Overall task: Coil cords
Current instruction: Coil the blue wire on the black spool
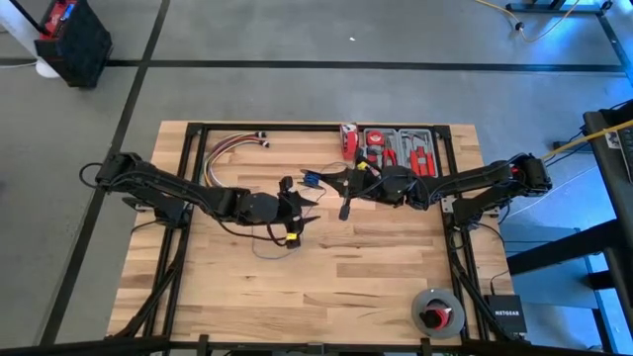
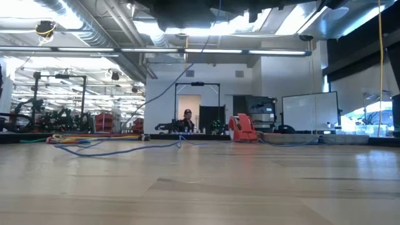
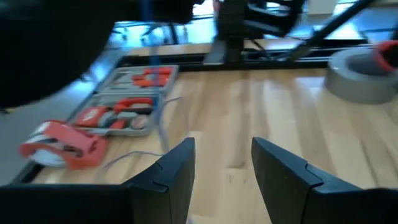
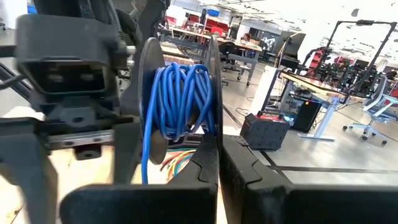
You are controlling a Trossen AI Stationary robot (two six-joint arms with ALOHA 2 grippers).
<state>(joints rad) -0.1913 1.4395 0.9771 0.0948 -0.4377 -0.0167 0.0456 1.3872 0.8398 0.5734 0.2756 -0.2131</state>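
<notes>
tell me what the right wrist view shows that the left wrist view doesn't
Only the right wrist view shows blue cord wound on a dark spool, with the right gripper shut on the spool's flange, and the bundle of coloured wires beyond. Only the left wrist view shows the tool tray, a red tape dispenser, a grey tape roll and loose cord on the table. Both share the wooden tabletop.

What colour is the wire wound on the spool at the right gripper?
Blue; the wire shows best in the right wrist view.
</notes>
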